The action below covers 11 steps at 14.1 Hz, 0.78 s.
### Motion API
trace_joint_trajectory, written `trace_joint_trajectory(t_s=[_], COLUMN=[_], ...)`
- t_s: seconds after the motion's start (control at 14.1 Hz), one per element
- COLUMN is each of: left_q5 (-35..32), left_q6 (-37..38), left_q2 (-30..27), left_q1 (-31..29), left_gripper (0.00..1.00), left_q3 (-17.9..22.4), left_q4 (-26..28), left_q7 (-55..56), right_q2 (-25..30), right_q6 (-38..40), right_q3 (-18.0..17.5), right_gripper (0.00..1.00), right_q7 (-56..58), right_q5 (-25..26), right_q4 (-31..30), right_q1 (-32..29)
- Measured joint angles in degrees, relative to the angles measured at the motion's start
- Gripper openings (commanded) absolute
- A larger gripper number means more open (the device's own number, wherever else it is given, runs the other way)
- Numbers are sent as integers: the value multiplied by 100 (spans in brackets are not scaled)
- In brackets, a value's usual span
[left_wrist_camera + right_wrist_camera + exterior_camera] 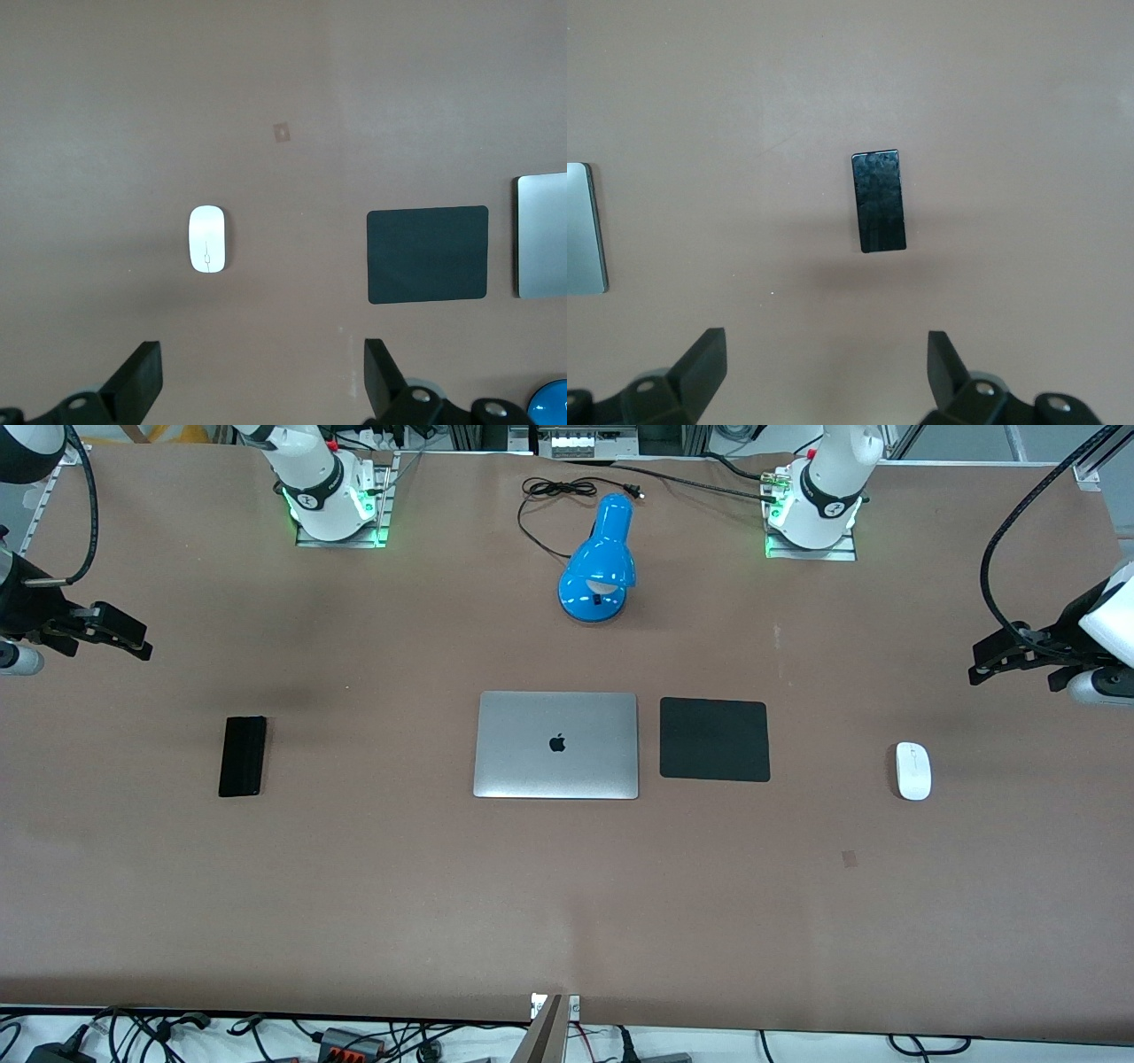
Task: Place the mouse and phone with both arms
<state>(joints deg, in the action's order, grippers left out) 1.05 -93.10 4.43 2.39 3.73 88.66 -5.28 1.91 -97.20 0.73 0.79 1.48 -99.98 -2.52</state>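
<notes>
The white oval mouse lies on the brown table toward the left arm's end; it also shows in the left wrist view. The slim black phone lies flat toward the right arm's end and shows in the right wrist view. My left gripper hangs open and empty in the air above the table near the mouse, its jaws wide apart. My right gripper hangs open and empty above the table near the phone, jaws wide apart.
A closed silver laptop lies mid-table with a square black mouse pad beside it, toward the mouse. A blue desk lamp with a black cable stands farther from the front camera, between the arm bases.
</notes>
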Motion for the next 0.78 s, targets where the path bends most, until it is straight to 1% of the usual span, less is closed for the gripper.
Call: trace_joint_trajectory(t_s=[0.57, 0.64, 0.78], left_q5=[0, 0, 0], left_q6=[2, 55, 473], left_q2=[1, 5, 53], left_q1=[0, 0, -3], left_gripper=[100, 100, 100], left_q3=[0, 0, 2], left_q4=[-4, -4, -6], left_q7=[0, 0, 0], right_q2=[19, 15, -29], right_q6=[14, 19, 47], right_q3=[-29, -31, -31], right_gripper=[100, 100, 100], right_q7=[0, 1, 6], right_q5=[-1, -1, -1], right_q4=[19, 18, 13], right_q1=[14, 16, 16])
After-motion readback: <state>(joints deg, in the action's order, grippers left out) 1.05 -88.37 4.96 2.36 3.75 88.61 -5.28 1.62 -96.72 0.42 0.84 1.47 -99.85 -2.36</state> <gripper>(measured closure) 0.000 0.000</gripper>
